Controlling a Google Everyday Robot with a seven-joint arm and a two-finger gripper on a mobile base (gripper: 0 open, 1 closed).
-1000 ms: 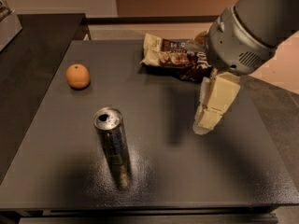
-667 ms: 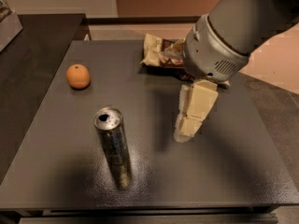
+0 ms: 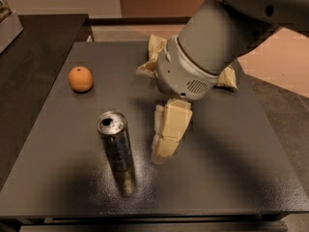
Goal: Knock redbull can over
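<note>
- The arm [image 3: 217, 37] is reaching in from the upper right, its thick grey body sloping down and to the left over the back of the desk [image 3: 241, 168].
- The rounded grey wrist [image 3: 181, 76] is sitting over the middle of the desk, with the cream claw [image 3: 161, 153] hanging below it.
- The claw is pointing down and a little to the left, tips toward the front of the desk.
- It is wide open and empty: both cream halves only look overlapped from this side, with no gap showing.
- The can [image 3: 116, 144] is standing upright near the front of the desk, left of centre, its shiny top and drinking hole facing up.
- The claw is hanging just beside the can on its right, a strip of bare desk showing between them, so nothing is touching.
- The claw tips are hovering well above the desk.
- An orange [image 3: 80, 79] is sitting at the back left, well apart from the can.
- A crinkled packet [image 3: 150, 57] is lying at the back, mostly hiding behind the arm.
</note>
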